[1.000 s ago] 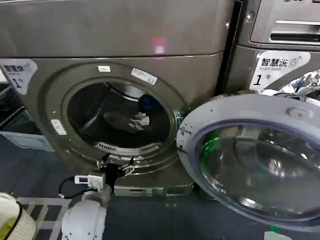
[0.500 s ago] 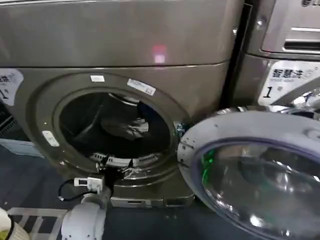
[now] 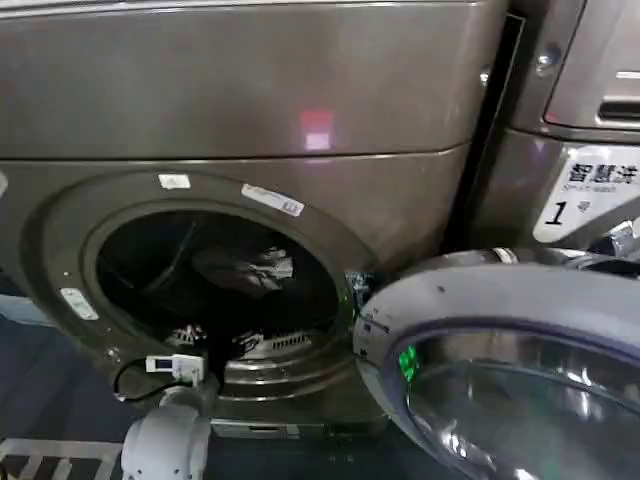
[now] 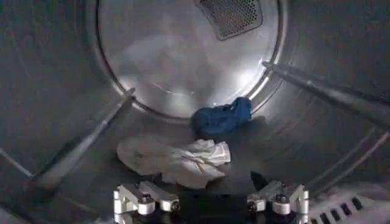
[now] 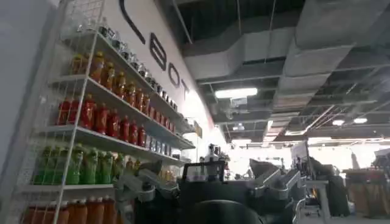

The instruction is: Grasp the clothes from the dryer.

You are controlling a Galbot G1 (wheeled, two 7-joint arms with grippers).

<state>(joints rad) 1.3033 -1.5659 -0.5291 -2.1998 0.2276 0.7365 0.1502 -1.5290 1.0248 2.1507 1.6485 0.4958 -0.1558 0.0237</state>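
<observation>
The dryer (image 3: 250, 100) stands in front of me with its round door (image 3: 500, 330) swung open to the right. On the drum floor lie the clothes: a whitish-grey piece (image 4: 177, 161) and, just behind it, a dark navy piece (image 4: 222, 117). The whitish piece (image 3: 262, 265) also shows through the drum mouth in the head view. My left gripper (image 3: 218, 342) reaches over the lower rim of the mouth. In the left wrist view the left gripper (image 4: 210, 204) is open, a short way in front of the whitish piece and touching nothing. My right gripper (image 5: 207, 189) is open and empty, held away and pointing up at the room.
The drum has raised metal ribs (image 4: 85, 143) along its wall and a perforated vent (image 4: 231, 15) in the back plate. A like machine (image 3: 590, 120) stands to the right of the dryer. The open door fills the lower right. Shelves of bottles (image 5: 91, 115) stand near the right arm.
The head view has closed in on the dryer, so the drum mouth looks larger and sits lower left. The left gripper has pushed forward over the lower rim into the mouth.
</observation>
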